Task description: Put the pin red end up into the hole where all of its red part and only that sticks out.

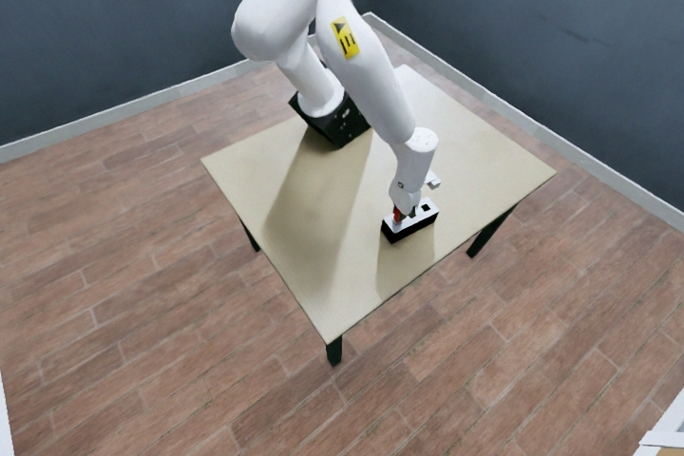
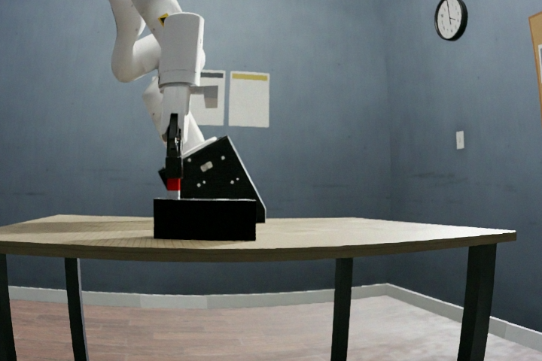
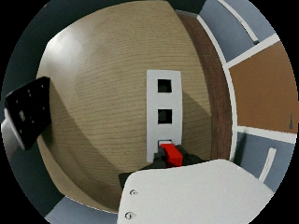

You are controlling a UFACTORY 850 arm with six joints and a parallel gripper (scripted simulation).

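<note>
A black block [image 1: 408, 233] [image 2: 203, 219] [image 3: 153, 130] with a white top stands on the table near its right front edge. Its top has three square holes in a row. The pin [image 1: 397, 215] [image 2: 173, 184] [image 3: 172, 155] stands upright, red end up, in the end hole nearest the wrist camera. In the exterior view, the red band and a short white strip below it show above the block's top. My gripper [image 1: 399, 212] [image 2: 173, 171] [image 3: 168, 153] points straight down and is shut on the pin's upper part. The other two holes are empty.
The tan table [image 1: 327, 279] [image 2: 365, 238] [image 3: 106, 75] carries the robot's black base [image 1: 334, 126] [image 2: 220, 170] [image 3: 28, 112] at its far edge, behind the block. The table's edge runs close to the block on the right in the wrist view.
</note>
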